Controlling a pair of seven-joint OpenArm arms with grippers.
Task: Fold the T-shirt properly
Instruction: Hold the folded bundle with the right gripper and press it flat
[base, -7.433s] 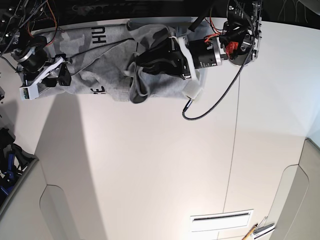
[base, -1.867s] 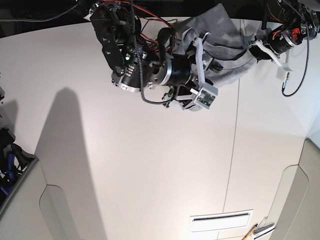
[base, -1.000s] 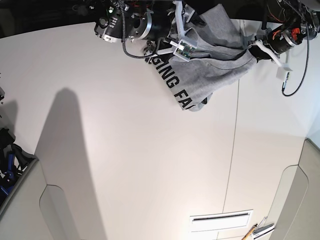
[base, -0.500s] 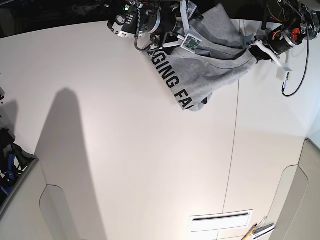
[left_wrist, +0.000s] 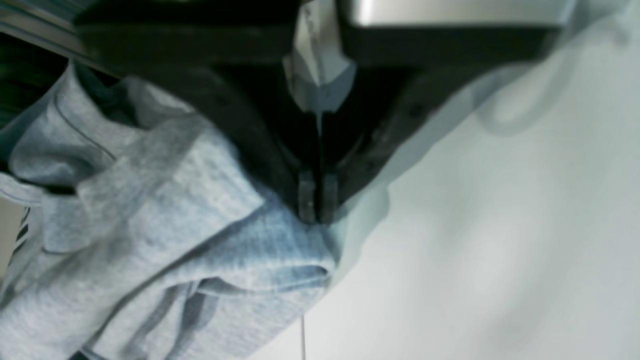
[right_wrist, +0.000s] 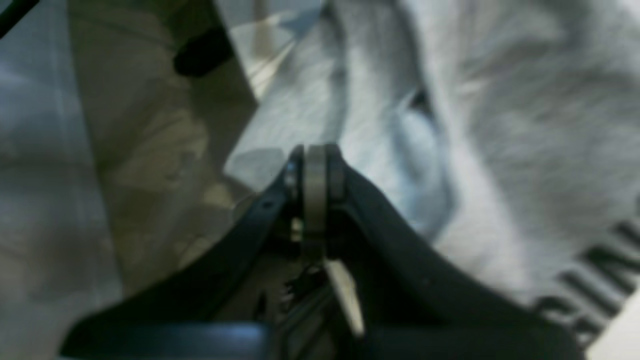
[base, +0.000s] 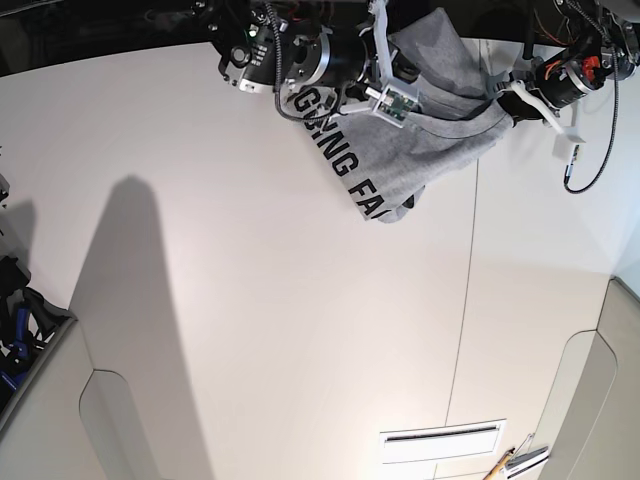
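Note:
The grey T-shirt (base: 425, 160) lies bunched at the table's far edge, with black block letters showing along its left side. My left gripper (base: 506, 98) is shut on the shirt's right corner. In the left wrist view the pads (left_wrist: 306, 197) pinch the grey cloth (left_wrist: 175, 240). My right gripper (base: 398, 110) sits over the shirt's upper left part, and a slack edge runs from it to the left gripper. In the right wrist view it (right_wrist: 314, 155) is shut, with a pale strip between the pads, against the shirt's edge (right_wrist: 500, 125).
The white table (base: 250, 300) has a seam (base: 468, 280) running down its right part. A cable (base: 590, 160) hangs from the left arm. Dark gear (base: 15, 330) sits at the lower left. A vent slot (base: 443, 440) and a small tool (base: 515, 462) are at the bottom right.
My right arm carried its end of the shirt from far left across to the right, turning the lettering up. In the last second it shifted slightly right; the shirt and left arm stayed put.

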